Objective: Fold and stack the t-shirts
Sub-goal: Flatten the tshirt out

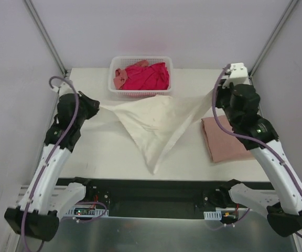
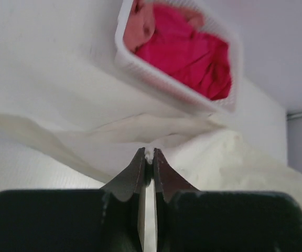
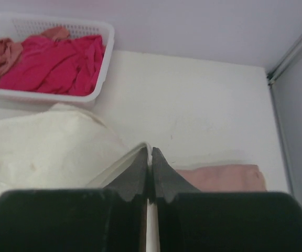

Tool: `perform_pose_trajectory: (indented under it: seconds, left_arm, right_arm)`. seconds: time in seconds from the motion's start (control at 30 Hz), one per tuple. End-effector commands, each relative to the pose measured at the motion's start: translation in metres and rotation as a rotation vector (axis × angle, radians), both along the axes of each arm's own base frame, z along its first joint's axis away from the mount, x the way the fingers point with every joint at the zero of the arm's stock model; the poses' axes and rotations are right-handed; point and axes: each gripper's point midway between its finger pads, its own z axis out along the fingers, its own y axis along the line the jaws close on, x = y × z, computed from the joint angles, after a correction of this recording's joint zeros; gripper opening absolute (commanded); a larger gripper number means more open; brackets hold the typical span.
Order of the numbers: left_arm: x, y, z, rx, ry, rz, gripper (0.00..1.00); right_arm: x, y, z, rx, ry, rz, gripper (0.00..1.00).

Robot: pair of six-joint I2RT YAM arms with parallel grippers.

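— Top view?
— Fixed high behind the near edge, looking down over the whole table [image 1: 114, 152]
— Wrist views?
— Low, close, facing the far wall [image 3: 193, 21]. Shared with the top: the basket [image 3: 107, 52]

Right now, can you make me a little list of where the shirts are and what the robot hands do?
cream t-shirt: stretched between both grippers, lower point on the table
left gripper: shut on the cream t-shirt
right gripper: shut on the cream t-shirt
pink t-shirt: folded, table's right side
basket: holds magenta t-shirt and salmon t-shirt
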Motion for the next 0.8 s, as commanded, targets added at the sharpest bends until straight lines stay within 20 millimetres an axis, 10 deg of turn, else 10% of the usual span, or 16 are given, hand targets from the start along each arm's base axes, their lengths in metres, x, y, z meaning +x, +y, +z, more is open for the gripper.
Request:
perform_pose_trajectory:
  seconds: [0.0, 0.2, 0.4, 0.63, 0.77]
  left_arm:
    - [-0.043, 0.052, 0.106, 0.118, -0.272, 0.175, 0.00]
    - [-0.131, 0.097, 0.209, 0.081, -0.557, 0.368, 0.00]
    - [-0.199, 0.092, 0.281, 0.007, -0.794, 0.282, 0.00]
    - [-0.158, 0.088, 0.264, 0.061, -0.682, 0.285, 0.00]
    - [-0.092, 0.073, 0.193, 0.113, -0.448, 0.247, 0.00]
  right_arm:
    - [-0.048, -0.053, 0.101, 0.048, -0.264, -0.109, 0.01]
    - [-0.114, -0.104, 0.169, 0.120, -0.469, -0.193, 0.01]
    - [-0.156, -0.103, 0.214, 0.193, -0.577, -0.069, 0.01]
    - [-0.119, -0.099, 0.195, 0.098, -0.477, -0.143, 0.01]
    - [-0.066, -0.103, 0.149, -0.059, -0.327, -0.306, 0.02]
